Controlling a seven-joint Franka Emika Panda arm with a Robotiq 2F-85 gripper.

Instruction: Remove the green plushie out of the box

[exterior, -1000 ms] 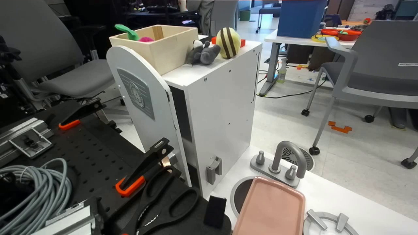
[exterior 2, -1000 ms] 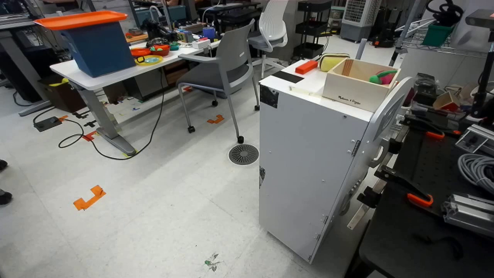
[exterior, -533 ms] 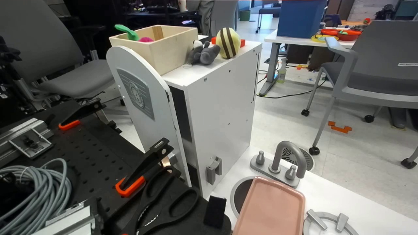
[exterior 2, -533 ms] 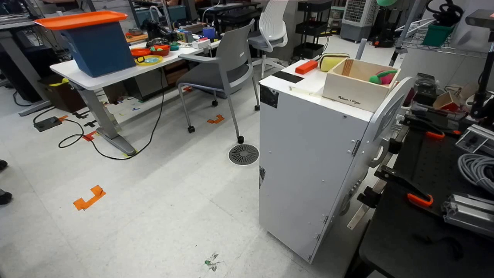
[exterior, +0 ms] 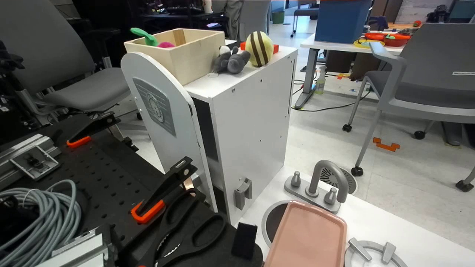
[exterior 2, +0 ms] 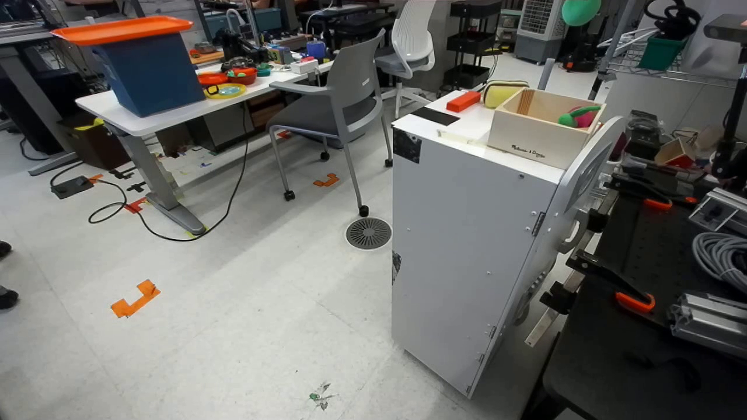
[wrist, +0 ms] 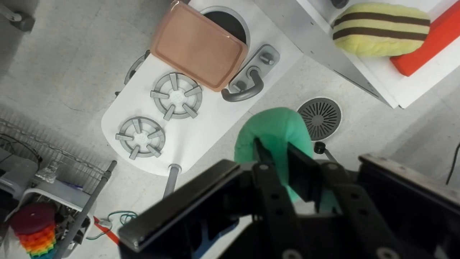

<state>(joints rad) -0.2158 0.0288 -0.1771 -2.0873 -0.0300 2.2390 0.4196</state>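
The green plushie (wrist: 276, 120) is pinched between the two black fingertips of my gripper (wrist: 273, 145) in the wrist view. It hangs in the air, with floor, stove top and cabinet below. The plushie also shows at the top edge in an exterior view (exterior 2: 581, 9); the gripper is out of both exterior views. The box, a light wooden open-topped one, stands on top of the white cabinet in both exterior views (exterior: 196, 55) (exterior 2: 525, 140). A pink item (exterior 2: 583, 118) with green parts lies inside it. The box is out of the wrist view.
On the cabinet top (exterior: 204, 87) are a yellow-and-black striped plush (exterior: 259, 48), a grey plush (exterior: 232, 61) and a red block (exterior 2: 463, 101). The rounded door (exterior: 159, 100) rises at the cabinet's front. A pink tray (exterior: 308, 233) and a tap (exterior: 326, 178) are on the white counter.
The green plushie has come into an exterior view from above the top edge and moved down. The box and the things on the cabinet have not moved.
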